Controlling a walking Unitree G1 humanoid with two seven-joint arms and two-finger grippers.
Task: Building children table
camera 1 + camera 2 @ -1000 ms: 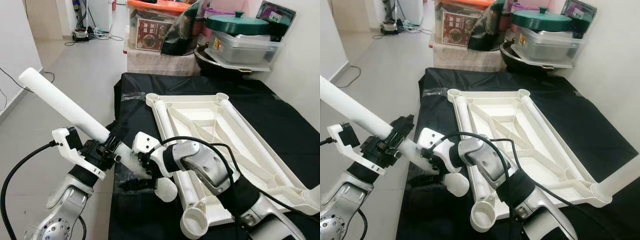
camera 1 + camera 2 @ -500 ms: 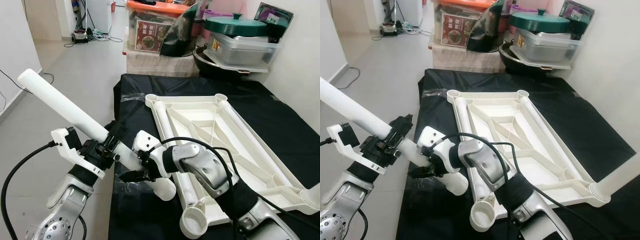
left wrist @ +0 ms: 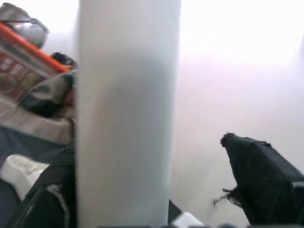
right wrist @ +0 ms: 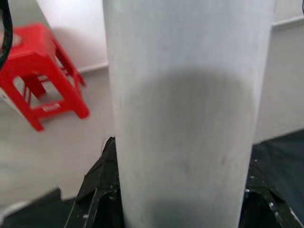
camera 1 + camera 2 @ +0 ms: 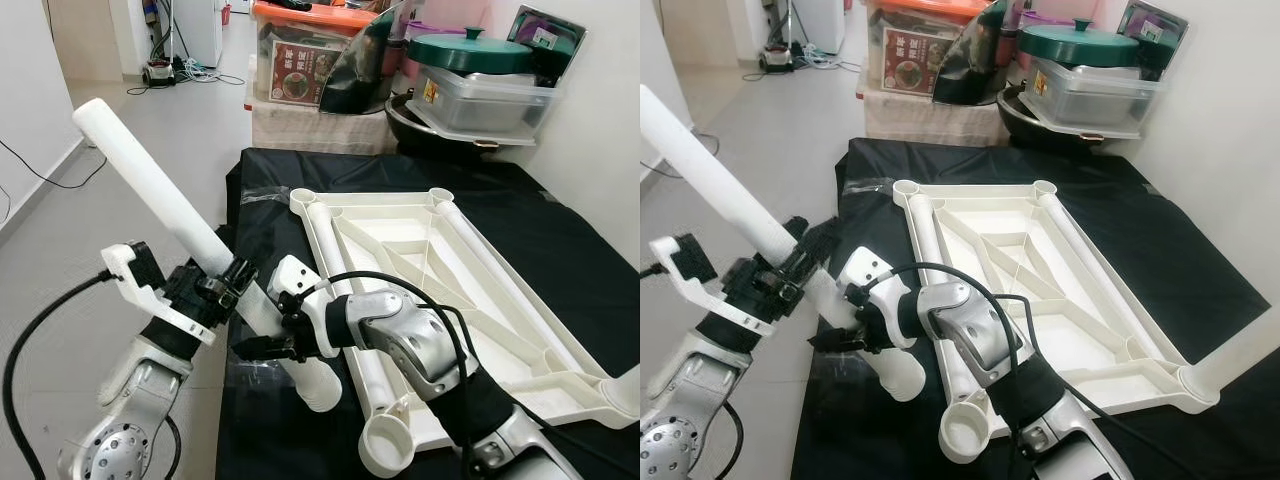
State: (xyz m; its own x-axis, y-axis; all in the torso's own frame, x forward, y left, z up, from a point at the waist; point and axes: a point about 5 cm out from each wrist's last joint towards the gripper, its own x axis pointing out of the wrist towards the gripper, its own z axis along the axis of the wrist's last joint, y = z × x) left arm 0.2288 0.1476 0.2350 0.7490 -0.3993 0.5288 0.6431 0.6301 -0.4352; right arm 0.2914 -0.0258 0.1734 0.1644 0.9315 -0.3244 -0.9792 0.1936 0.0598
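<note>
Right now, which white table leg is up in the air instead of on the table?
The table leg gripped by the right gripper; it slants upward off the tabletop, while two other legs lie along its edges and one stands in a corner socket.

A lived-in home interior is being shown. Household goods are being stored against the wall: an orange-lidded storage box (image 5: 300, 50), a green pot lid (image 5: 475, 48) on a clear plastic container (image 5: 490, 98), and a dark wok (image 5: 425, 125). A tiled floor (image 5: 150, 130) with trailing cables (image 5: 190, 68) is being shown, and a red plastic stool (image 4: 40, 78).
</note>
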